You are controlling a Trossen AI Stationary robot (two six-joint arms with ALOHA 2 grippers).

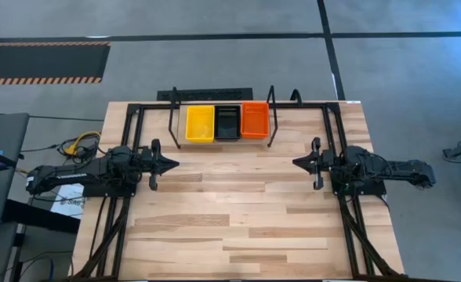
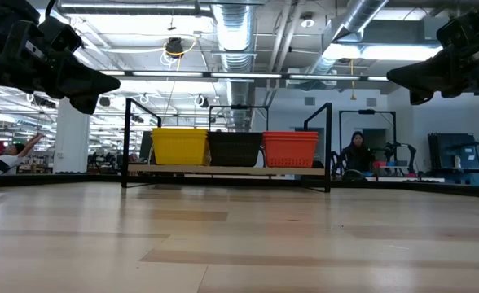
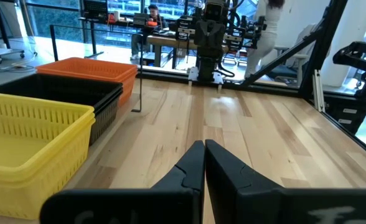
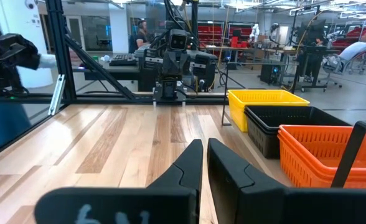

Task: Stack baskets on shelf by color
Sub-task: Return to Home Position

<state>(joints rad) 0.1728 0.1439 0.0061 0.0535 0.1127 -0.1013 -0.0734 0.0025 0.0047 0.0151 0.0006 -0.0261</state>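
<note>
The shelf (image 1: 223,142), a light board in a black wire frame, stands at the middle of the table's far edge. On it sit the baskets side by side: yellow (image 1: 200,124), black (image 1: 227,122) and red-orange (image 1: 255,120). In the right wrist view the red-orange (image 4: 323,149) and black (image 4: 282,124) ones show nested rims. My left gripper (image 1: 174,164) hovers shut above the table's left side and points toward the right edge. My right gripper (image 1: 295,162) hovers slightly open on the right side and faces it. Both are nearer than the shelf and hold nothing.
Black frame rails (image 1: 128,133) run along the table's left side, and others (image 1: 336,133) run along its right side under the arms. The plank tabletop (image 1: 230,227) stretches from the shelf to the near edge. People (image 2: 358,150) are in the room beyond the far edge.
</note>
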